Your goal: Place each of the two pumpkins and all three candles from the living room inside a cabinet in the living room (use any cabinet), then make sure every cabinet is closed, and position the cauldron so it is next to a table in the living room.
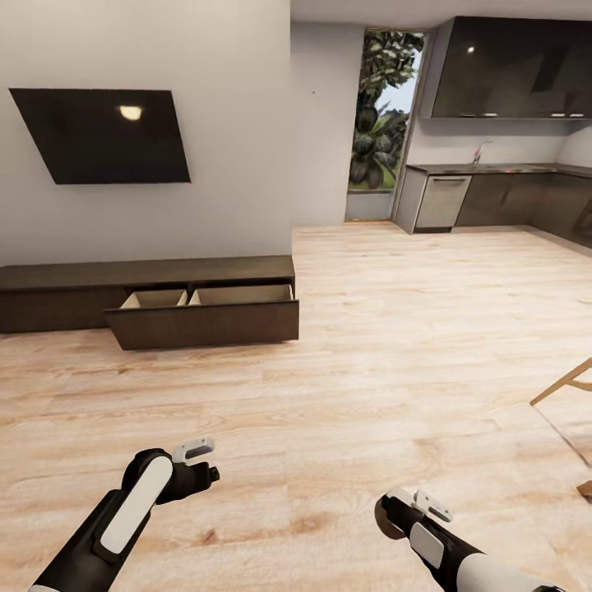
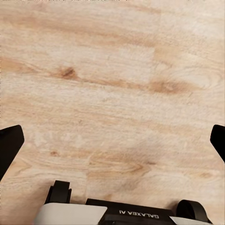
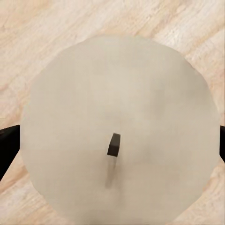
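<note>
A cream-white candle point(image 3: 117, 93) with a short dark wick sits between my right gripper's black fingers point(image 3: 7, 145), which are shut on it. In the head view that right gripper point(image 1: 393, 508) hangs low over the plank floor with the candle's pale edge point(image 1: 381, 516) at its tip. My left gripper point(image 1: 205, 462) is open, its fingers point(image 2: 9, 147) spread wide over bare floor. The long dark brown cabinet point(image 1: 148, 275) stands against the wall at the left, and its right-hand drawer point(image 1: 205, 322) is pulled out, showing tan insides. No pumpkin, other candle or cauldron is in view.
A black TV point(image 1: 107, 136) hangs above the cabinet. Open wood floor point(image 1: 370, 329) stretches between me and the cabinet. Grey kitchen units point(image 1: 493, 197) line the back right. A light wooden chair leg point(image 1: 563, 382) juts in at the right edge.
</note>
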{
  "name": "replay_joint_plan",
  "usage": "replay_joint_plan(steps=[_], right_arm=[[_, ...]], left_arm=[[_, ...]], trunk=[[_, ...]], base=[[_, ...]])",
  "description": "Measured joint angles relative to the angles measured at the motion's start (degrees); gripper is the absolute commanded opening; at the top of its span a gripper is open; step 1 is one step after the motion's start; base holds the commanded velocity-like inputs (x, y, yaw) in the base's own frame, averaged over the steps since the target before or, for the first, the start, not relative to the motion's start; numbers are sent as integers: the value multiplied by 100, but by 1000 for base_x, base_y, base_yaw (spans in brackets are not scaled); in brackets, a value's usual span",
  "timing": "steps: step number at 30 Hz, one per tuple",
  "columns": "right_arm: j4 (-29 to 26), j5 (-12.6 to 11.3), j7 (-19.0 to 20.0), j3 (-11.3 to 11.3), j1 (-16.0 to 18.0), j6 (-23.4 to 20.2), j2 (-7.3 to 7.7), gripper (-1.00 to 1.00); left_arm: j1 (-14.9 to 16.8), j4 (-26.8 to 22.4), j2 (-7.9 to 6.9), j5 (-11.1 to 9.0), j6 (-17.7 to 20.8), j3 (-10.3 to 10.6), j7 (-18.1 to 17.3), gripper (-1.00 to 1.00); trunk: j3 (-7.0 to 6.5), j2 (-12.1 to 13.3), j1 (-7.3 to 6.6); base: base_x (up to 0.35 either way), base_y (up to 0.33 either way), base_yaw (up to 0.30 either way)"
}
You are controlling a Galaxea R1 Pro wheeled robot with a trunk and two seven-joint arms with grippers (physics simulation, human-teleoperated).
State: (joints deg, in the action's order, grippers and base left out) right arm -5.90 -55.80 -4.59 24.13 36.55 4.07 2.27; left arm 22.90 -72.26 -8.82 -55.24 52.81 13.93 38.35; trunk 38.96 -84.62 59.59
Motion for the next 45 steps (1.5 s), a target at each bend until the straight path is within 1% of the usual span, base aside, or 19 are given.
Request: replay_joint_plan(steps=[4,26,33,45], right_arm=[[0,0,0,0,-1,4,0,-100],[-8,-3,0,-1,0,5,0,-100],[-5,-3,-7,-2,1,5,-1,-100],[-5,-6,0,-1,0,5,-1,-100]], left_arm=[[0,-1,0,0,0,0,-1,100],[0,-53,-9,0,0,-24,-1,100],[-2,-25,-10,0,1,-28,-1,100],[-2,-12,-10,0,1,-20,-1,100]], trunk=[[-72,160,-88],[-72,162,-88],[-72,162,-90],[-72,162,-92]], base=[[0,0,0],[0,0,2],[85,0,227],[315,0,271]])
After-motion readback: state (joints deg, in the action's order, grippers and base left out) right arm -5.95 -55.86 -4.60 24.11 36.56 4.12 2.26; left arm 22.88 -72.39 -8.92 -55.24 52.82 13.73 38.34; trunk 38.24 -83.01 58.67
